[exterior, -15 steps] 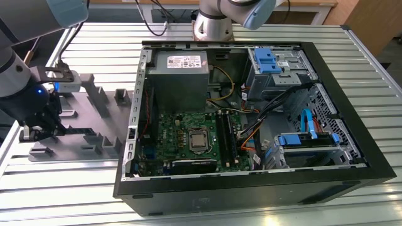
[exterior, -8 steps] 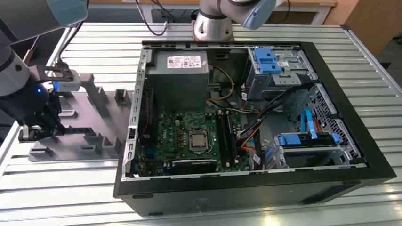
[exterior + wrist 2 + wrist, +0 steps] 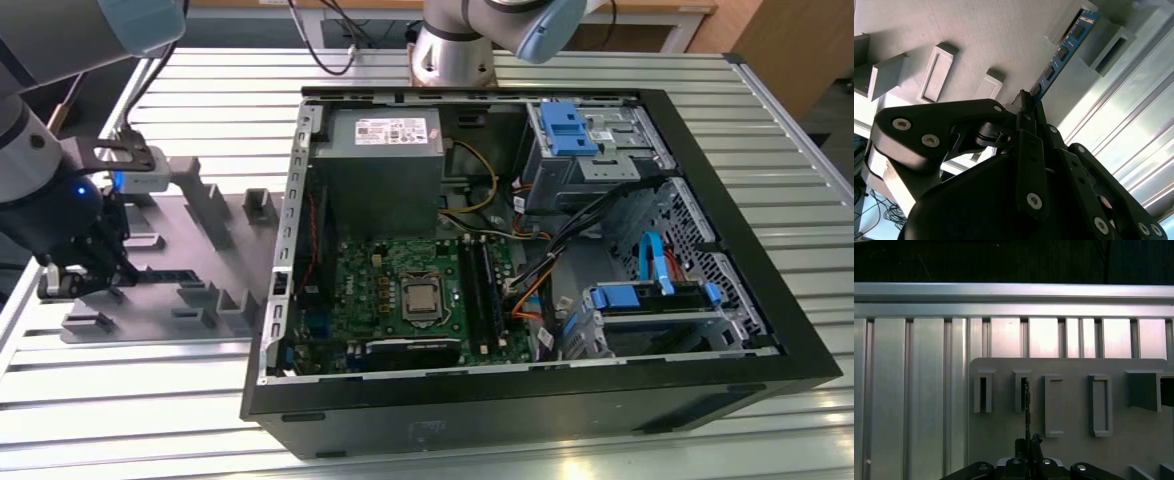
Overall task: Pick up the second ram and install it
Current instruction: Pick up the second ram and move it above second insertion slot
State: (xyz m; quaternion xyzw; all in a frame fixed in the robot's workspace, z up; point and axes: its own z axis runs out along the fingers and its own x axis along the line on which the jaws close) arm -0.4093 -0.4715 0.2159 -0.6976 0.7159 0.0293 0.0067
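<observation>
Gripper (image 3: 83, 278), at the exterior view's left above the tray (image 3: 167, 250), jaws drawn nearly together on the near end of the ram (image 3: 1061, 51), whose long axis runs straight out from the jaws to a tray slot (image 3: 1019, 392); motherboard (image 3: 380, 285) well apart toward the exterior view's right.

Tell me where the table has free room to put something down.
Bare table slats run between the grey holder tray and the near edge, and past the computer case on the exterior view's right. Crowded: the tray, where the gripper grips the second ram.
</observation>
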